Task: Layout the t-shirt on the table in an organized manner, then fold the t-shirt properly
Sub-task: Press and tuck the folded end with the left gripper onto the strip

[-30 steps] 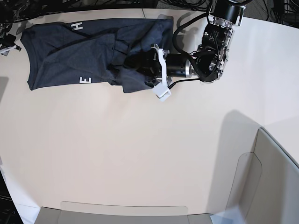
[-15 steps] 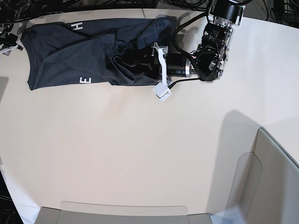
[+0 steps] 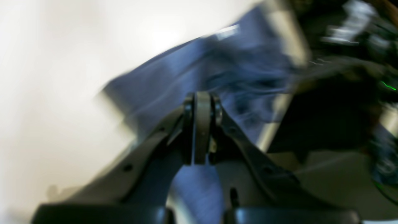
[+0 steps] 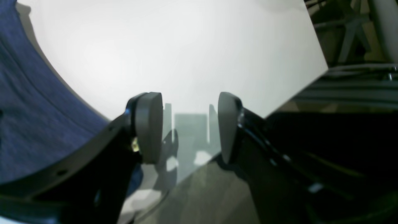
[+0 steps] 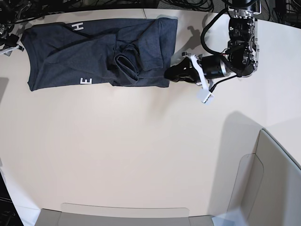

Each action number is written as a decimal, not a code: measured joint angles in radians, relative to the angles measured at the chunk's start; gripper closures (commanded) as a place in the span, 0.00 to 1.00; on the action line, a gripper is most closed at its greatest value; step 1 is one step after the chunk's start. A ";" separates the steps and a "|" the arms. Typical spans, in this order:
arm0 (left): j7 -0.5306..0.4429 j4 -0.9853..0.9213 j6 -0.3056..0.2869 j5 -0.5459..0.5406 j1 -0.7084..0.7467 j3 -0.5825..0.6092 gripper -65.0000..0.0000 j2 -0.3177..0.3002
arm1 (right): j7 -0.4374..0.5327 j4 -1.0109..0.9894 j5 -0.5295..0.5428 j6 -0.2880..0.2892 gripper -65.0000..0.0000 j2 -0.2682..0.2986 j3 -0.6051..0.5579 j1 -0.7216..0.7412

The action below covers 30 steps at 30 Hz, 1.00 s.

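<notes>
Lying bunched on the table (image 5: 141,155), the t-shirt (image 5: 94,52); translucent panels (image 5: 263,179) nearby.

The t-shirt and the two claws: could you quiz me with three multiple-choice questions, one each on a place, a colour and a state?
1. Where does the t-shirt lie on the table in the base view?
A. top left
B. bottom right
C. centre

2. What colour are its letters?
A. red
B. white
C. yellow

3. How do the left gripper's jaws stand?
A. wide apart
B. shut, empty
C. shut on the cloth

Answers: 1 A, it lies along the far edge; 2 B, white "H" and "E" show; 3 B, the pads meet, clear of the cloth.
</notes>
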 measured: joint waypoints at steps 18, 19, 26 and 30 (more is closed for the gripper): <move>0.000 -0.001 0.001 0.107 0.008 0.171 1.00 0.081 | 0.001 -0.025 -0.003 0.000 0.56 -0.014 0.000 0.000; 0.000 -0.001 0.001 0.112 -0.002 0.188 1.00 0.081 | 0.001 -0.025 -0.002 0.000 0.56 -0.013 0.000 0.000; 0.001 -0.001 0.004 0.113 -0.040 0.330 1.00 0.072 | 0.001 -0.025 0.000 0.000 0.56 -0.014 0.000 0.000; 0.003 -0.001 0.004 0.111 -0.042 0.429 0.99 0.072 | 0.001 -0.025 -0.002 0.000 0.56 -0.014 0.000 0.000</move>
